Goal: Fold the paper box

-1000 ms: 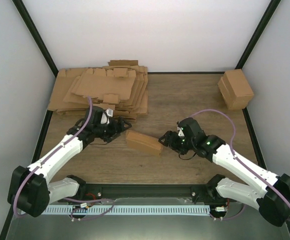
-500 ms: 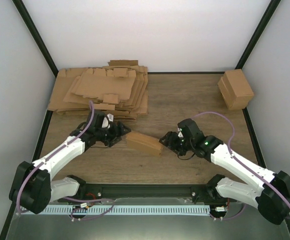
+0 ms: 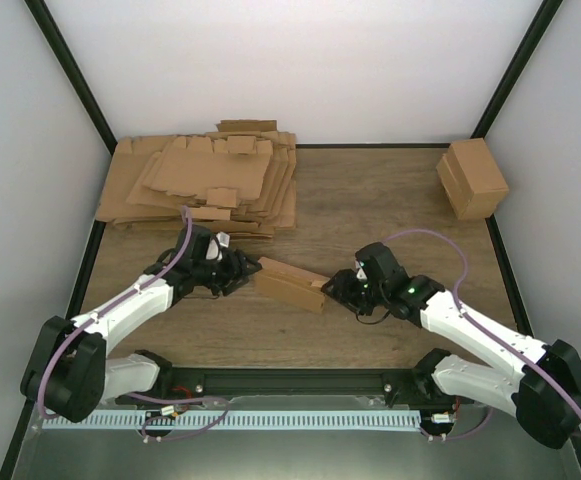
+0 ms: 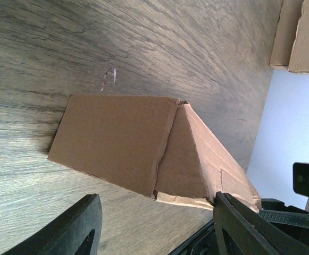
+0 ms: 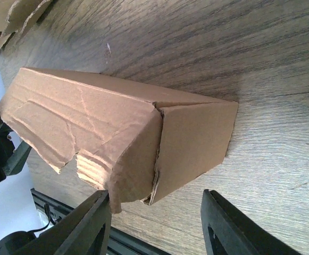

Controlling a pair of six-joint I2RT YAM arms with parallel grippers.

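The paper box (image 3: 292, 284) is a small oblong brown carton lying on the wooden table between my two arms. My left gripper (image 3: 249, 272) is at its left end, jaws open on either side of that end. In the left wrist view the box (image 4: 117, 138) fills the middle; one finger (image 4: 244, 226) touches its corner, while the other finger (image 4: 77, 228) stands apart. My right gripper (image 3: 333, 290) is open around the right end. In the right wrist view the box (image 5: 106, 122) is creased, one finger (image 5: 85, 223) sits under its crumpled edge, and the other (image 5: 234, 223) stands apart.
A thick pile of flat cardboard sheets (image 3: 205, 185) lies at the back left, its edge (image 4: 303, 32) showing in the right wrist view. A blocky brown carton (image 3: 472, 178) stands at the back right. Black frame posts and white walls close in the table.
Both grippers have moved down onto the box ends and their jaws have narrowed. The box has shifted a little, its left end nudged up.
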